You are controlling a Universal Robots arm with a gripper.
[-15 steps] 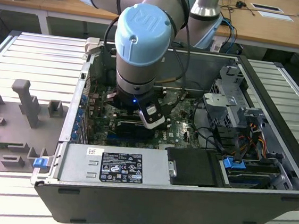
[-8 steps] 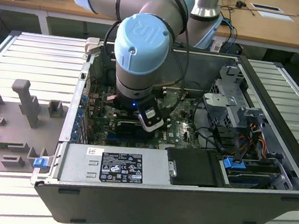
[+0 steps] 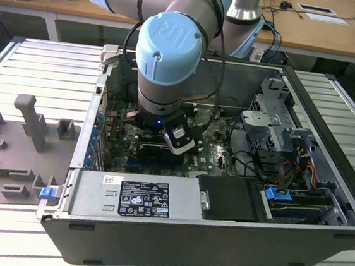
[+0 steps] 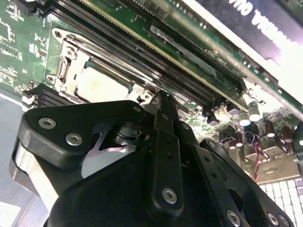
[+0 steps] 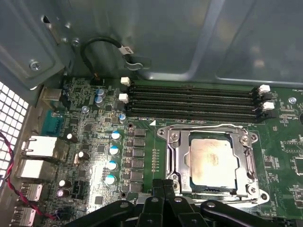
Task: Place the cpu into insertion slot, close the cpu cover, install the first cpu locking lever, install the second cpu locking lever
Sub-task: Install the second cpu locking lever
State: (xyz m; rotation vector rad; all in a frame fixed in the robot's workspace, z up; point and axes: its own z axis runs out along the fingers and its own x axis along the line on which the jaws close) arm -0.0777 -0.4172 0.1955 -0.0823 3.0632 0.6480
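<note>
As things stand now: the cpu (image 5: 213, 163) sits flat in the insertion slot (image 5: 253, 191), and the cpu cover (image 5: 179, 156) looks folded down around it, with the chip's top showing through the cut-out.
Claw: the gripper (image 5: 163, 183) has its fingers pressed together with nothing between them, and the tip is just beside the socket's corner in both wrist views.
Step in hand: my guess is the locking levers. A wire lever (image 5: 203, 126) runs along the socket edge nearest the memory slots (image 5: 194, 97).
How to do it well: I'd push on the wire itself, low and slow, and sweep it under its hook.
Watch out: keep the tip off the motherboard (image 5: 142, 118) capacitors (image 5: 115, 150) nearby.
Can't tell: whether either lever is fully latched.
</note>
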